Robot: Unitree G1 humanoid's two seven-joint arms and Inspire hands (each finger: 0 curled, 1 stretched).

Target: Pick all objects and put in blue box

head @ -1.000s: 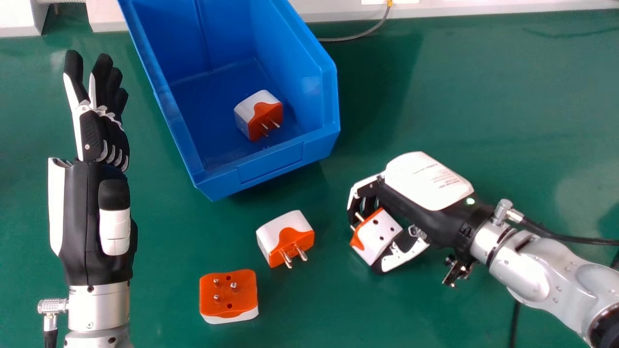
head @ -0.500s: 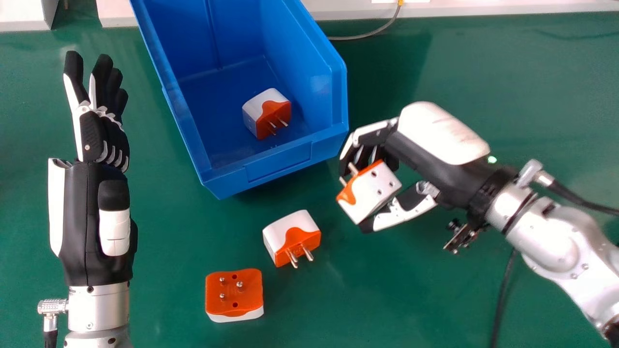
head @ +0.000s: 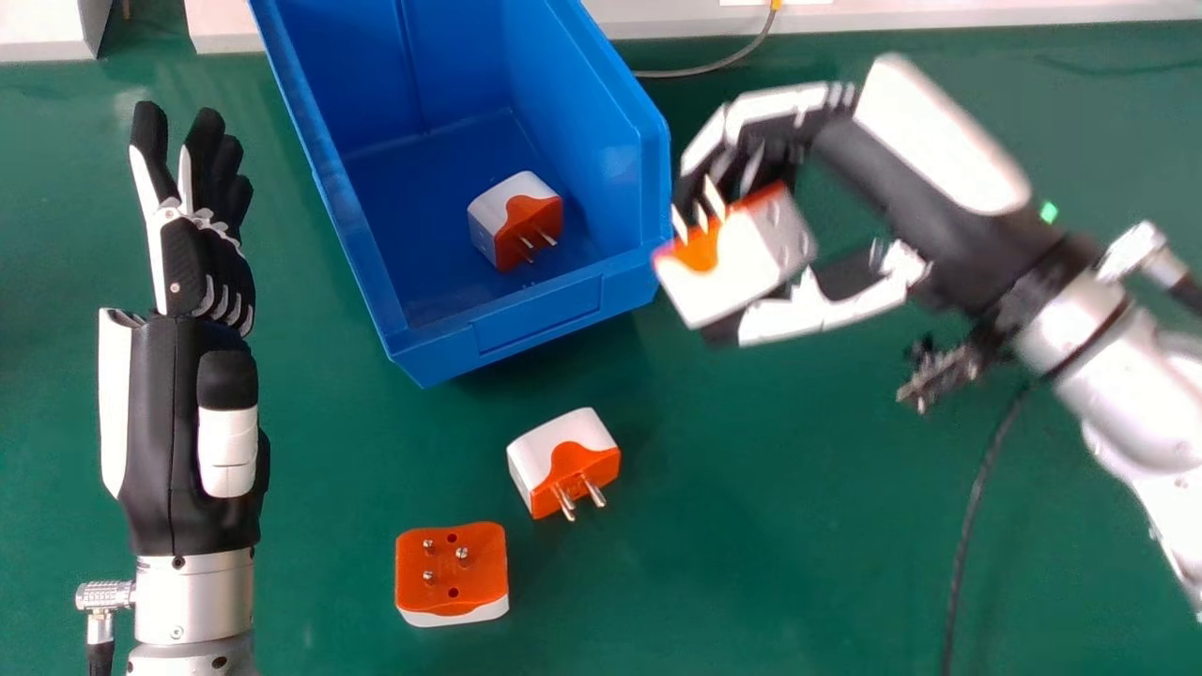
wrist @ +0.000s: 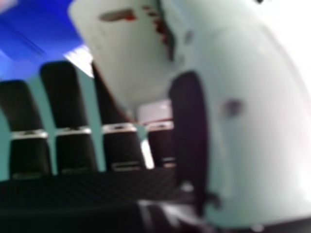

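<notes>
My right hand [head: 826, 131] is curled round a white and orange plug adapter [head: 732, 258], held above the table just right of the blue box [head: 540, 324]. In the right hand view, my right hand [wrist: 63, 97] has its thumb against the white adapter [wrist: 129, 53], with part of the blue box [wrist: 34, 34] beyond. One adapter [head: 515, 221] lies inside the box. Two others rest on the green table: one [head: 563, 460] in front of the box with prongs facing forward, another [head: 453, 571] prongs up. At the left, my left hand [head: 202, 258] has straight fingers.
The green table [head: 751, 526] spreads under everything. A thin grey cable [head: 700, 71] lies right of the box at the back edge. White blocks [head: 42, 28] stand at the back left. A black cable [head: 977, 507] hangs below the right forearm.
My right hand has risen with the adapter. The left hand keeps its pose.
</notes>
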